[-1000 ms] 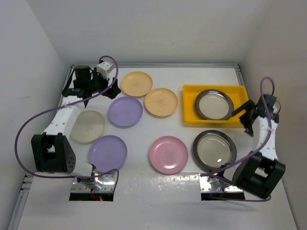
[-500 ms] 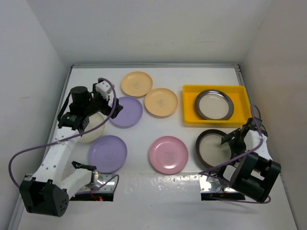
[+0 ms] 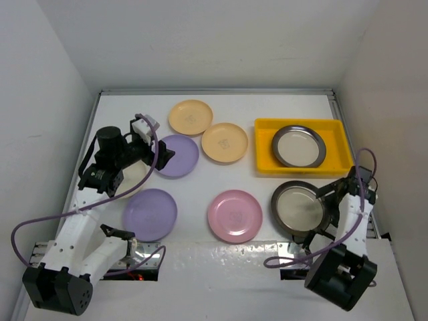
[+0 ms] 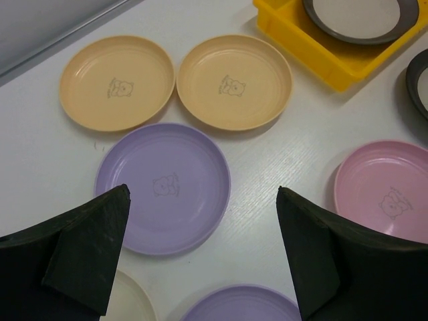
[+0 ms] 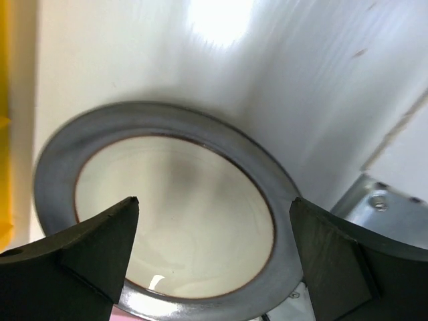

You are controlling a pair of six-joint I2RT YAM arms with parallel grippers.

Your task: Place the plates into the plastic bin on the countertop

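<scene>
The yellow plastic bin [image 3: 262,144] holds one dark-rimmed plate [image 3: 298,146] at the right of the white countertop [image 3: 257,184]. A second dark-rimmed plate [image 3: 294,206] lies on the counter just in front of the bin. My right gripper [image 3: 329,202] hovers open over that plate's right side, and its rim [image 5: 284,221] spans the gap between my fingers [image 5: 214,200]. My left gripper [image 3: 159,155] hangs open above a lavender plate [image 4: 164,187], empty [image 4: 202,194]. Two pale orange plates [image 3: 190,116] [image 3: 225,142], a pink plate [image 3: 234,215], another lavender plate [image 3: 150,213] and a cream plate [image 3: 128,184] lie on the counter.
White walls close the counter in at the back and both sides. A thin metal edge [image 3: 214,91] runs along the far side. Purple cables loop from both arms. The left arm hides most of the cream plate.
The left arm shifted a short way to above the far lavender plate. The right arm drew back from the bin and came down over the dark plate on the counter.
</scene>
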